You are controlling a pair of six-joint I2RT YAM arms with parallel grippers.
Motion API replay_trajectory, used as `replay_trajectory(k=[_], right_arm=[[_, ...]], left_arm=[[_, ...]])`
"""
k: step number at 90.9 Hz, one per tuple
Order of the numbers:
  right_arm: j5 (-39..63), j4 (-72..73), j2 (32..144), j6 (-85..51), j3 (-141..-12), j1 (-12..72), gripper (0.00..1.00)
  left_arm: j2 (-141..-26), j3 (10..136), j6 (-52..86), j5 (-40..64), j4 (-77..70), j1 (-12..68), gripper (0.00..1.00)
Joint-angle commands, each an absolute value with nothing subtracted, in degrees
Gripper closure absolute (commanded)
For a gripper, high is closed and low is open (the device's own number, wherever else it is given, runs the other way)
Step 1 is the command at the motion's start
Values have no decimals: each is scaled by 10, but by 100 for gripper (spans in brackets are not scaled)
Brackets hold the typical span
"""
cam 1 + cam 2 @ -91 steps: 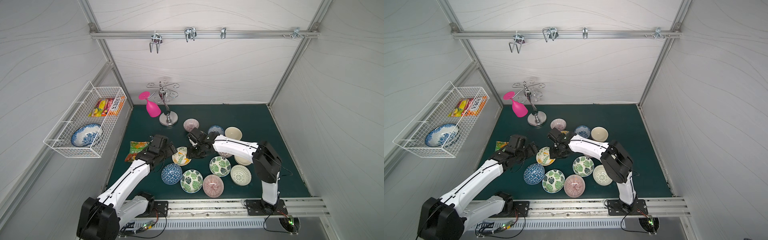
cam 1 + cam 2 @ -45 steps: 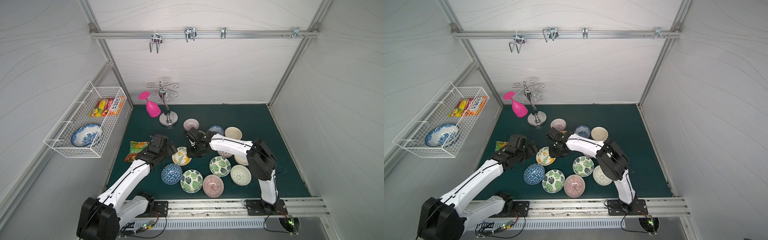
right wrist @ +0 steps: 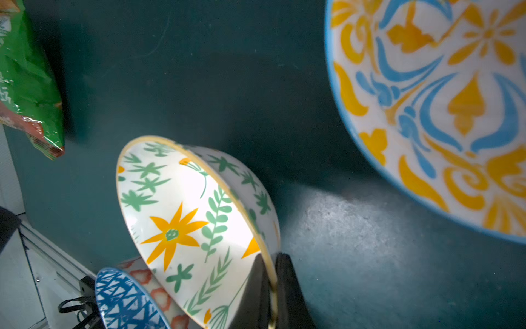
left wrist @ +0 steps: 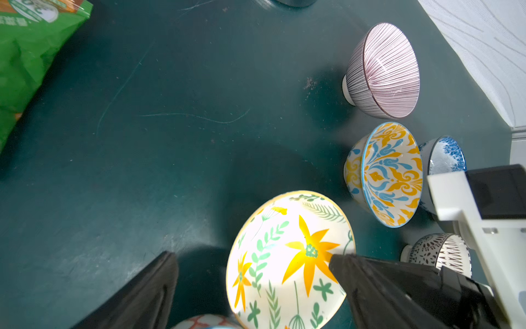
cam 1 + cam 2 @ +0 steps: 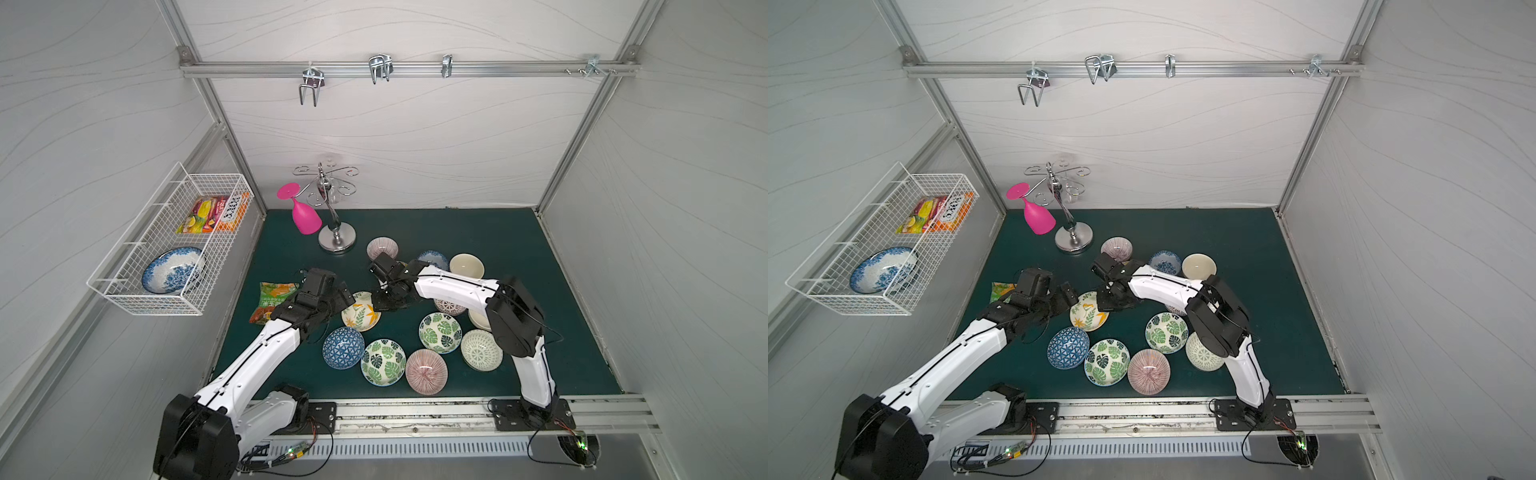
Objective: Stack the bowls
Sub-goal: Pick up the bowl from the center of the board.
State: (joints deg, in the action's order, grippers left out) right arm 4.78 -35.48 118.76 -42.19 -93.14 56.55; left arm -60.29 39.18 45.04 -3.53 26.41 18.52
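A white bowl with yellow flowers and green leaves [image 5: 360, 316] [image 5: 1089, 316] sits left of centre on the green mat. My right gripper [image 5: 379, 302] [image 3: 270, 259] is shut on its rim, one finger inside and one outside. My left gripper [image 5: 338, 298] [image 4: 252, 255] stands open at the bowl's other side, one finger over the bowl [image 4: 284, 256]. Around it lie a blue triangle-patterned bowl [image 5: 343, 347], two green leaf bowls [image 5: 383, 362] [image 5: 440, 332], pink striped bowls [image 5: 426, 371] [image 5: 382, 248], a lattice bowl [image 5: 481, 355] and a cream bowl [image 5: 466, 266]. A yellow-and-blue bowl [image 4: 390, 173] stands close by.
A green snack bag [image 5: 272, 301] lies left of my left gripper. A pink goblet [image 5: 305, 216] hangs on a metal stand [image 5: 336, 239] at the back. On the left wall a wire basket [image 5: 124, 286] holds a blue-and-white dish and a packet.
My right gripper has shut on the floral bowl's rim, and its arm has shifted a little to the left. The left arm has hardly moved.
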Motion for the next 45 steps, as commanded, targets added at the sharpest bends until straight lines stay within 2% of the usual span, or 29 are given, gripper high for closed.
replay_trajectory(k=[1, 45], right_arm=[[54, -379, 1174, -413, -943, 564, 100], [49, -390, 1090, -412, -957, 512, 100]], left_arm=[[-607, 392, 447, -31, 245, 184, 5], [-595, 386, 451, -36, 244, 184, 5]])
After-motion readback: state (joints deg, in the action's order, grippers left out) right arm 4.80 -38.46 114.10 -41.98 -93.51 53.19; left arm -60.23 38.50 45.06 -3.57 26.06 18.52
